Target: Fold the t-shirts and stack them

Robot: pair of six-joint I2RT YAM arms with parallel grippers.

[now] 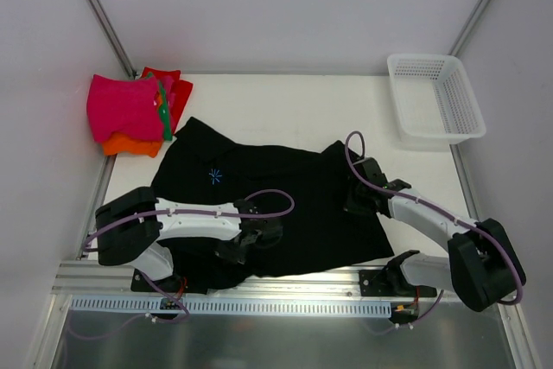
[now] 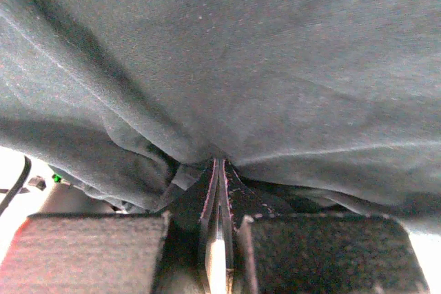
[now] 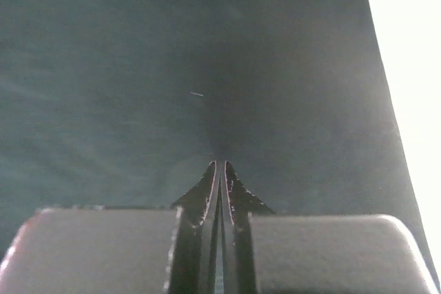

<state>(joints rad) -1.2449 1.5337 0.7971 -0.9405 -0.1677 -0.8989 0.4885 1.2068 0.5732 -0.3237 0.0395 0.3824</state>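
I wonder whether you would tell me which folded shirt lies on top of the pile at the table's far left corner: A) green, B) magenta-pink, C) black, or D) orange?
B: the folded magenta-pink cloth shirt lies uppermost, with the orange cloth shirt peeking out beneath its near edge.

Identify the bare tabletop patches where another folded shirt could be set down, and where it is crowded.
Widest bare patch: the far table strip between the folded pile and the white basket, beyond the black t-shirt. A smaller one lies in front of the basket, right of the shirt. Crowded: the centre and near edge, under the shirt.
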